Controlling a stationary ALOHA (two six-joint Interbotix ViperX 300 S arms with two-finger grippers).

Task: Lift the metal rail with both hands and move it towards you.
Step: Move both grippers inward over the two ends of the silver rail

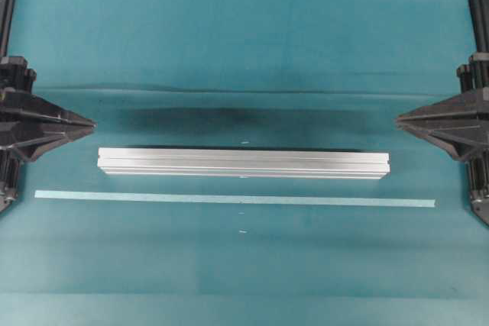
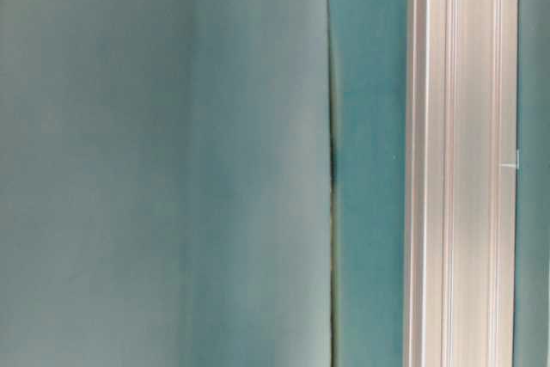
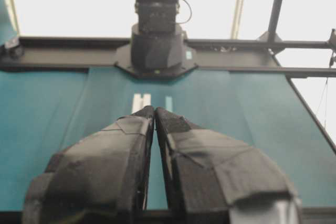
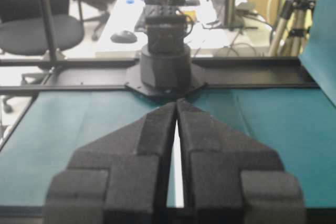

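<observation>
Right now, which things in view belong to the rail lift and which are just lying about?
For the job:
- metal rail, lying flat on the cloth
- left gripper, shut, clear of the rail's left end
- right gripper, shut, clear of the rail's right end

Lying about:
- pale tape strip, flat beside the rail
- teal table cloth

- The metal rail (image 1: 244, 163) lies crosswise on the tabletop (image 1: 244, 59), mid-view.
- A tape strip (image 1: 234, 199) runs parallel just beside it, on the nearer side.
- The left claw (image 1: 90, 122) sits off the rail's left end, the right claw (image 1: 399, 120) off its right end, both apart from it.
</observation>
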